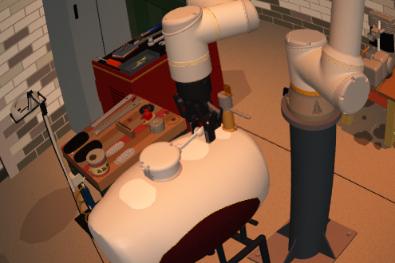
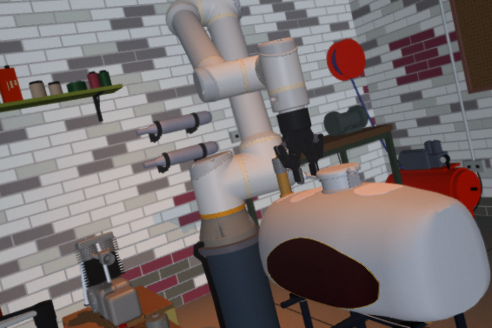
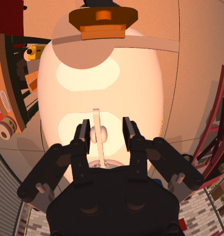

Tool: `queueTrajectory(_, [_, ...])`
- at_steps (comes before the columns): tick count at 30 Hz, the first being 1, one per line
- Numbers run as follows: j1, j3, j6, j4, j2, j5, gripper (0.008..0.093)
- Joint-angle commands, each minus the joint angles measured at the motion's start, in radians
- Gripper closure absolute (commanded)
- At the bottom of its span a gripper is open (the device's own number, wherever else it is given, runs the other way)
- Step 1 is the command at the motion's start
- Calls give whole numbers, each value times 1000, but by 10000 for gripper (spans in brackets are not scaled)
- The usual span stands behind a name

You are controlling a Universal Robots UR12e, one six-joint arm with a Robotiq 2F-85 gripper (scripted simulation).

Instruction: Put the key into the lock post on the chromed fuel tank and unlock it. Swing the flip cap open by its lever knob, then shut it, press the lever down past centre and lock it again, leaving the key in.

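The lever knob (image 3: pixel 98 134) sits at the end of a thin lever (image 1: pixel 187 141) that runs from the flip cap (image 1: pixel 160 160) along the top of the chromed fuel tank (image 1: pixel 186 195). The cap lies shut on its neck. My gripper (image 3: pixel 105 132) hangs straight over the knob, open, with the knob between its fingers and nothing held. The lock post (image 1: pixel 228 119) stands on the tank just beyond the gripper. The key (image 3: pixel 103 20) sits in its top, its bow wide across the post.
The lock post stands close beside my fingers. A workbench (image 1: pixel 118 135) with tools and a tape roll stands behind the tank. A red tool cart (image 1: pixel 134 71) is further back. The arm's own pedestal (image 1: pixel 309 183) stands right of the tank.
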Motion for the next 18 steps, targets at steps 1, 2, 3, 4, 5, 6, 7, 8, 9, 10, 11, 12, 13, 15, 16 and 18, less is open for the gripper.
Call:
queueTrajectory(1, [0,-1,0,0,0,0,534])
queueTrajectory(2, [0,-1,0,0,0,0,534])
queueTrajectory(3, [0,-2,0,2,-1,0,534])
queueTrajectory(4, [0,-3,0,4,-3,0,534])
queueTrajectory(5, [0,-5,0,8,-4,0,534])
queueTrajectory(6, [0,-7,0,12,-7,0,534])
queueTrajectory(7, [0,-10,0,17,-9,0,534])
queueTrajectory(8, [0,-12,0,22,-12,0,534])
queueTrajectory(9, [0,-15,0,26,-14,0,534])
queueTrajectory(10, [0,-16,0,30,-16,0,534])
queueTrajectory(11, [0,-18,0,33,-17,0,534])
queueTrajectory(12, [0,-19,0,35,-18,0,534])
queueTrajectory(13, [0,-19,0,36,-18,0,534])
queueTrajectory(15, [0,-19,0,36,-18,0,534])
queueTrajectory(16, [0,-19,0,37,-18,0,534])
queueTrajectory(18, [0,-21,0,41,-20,0,534])
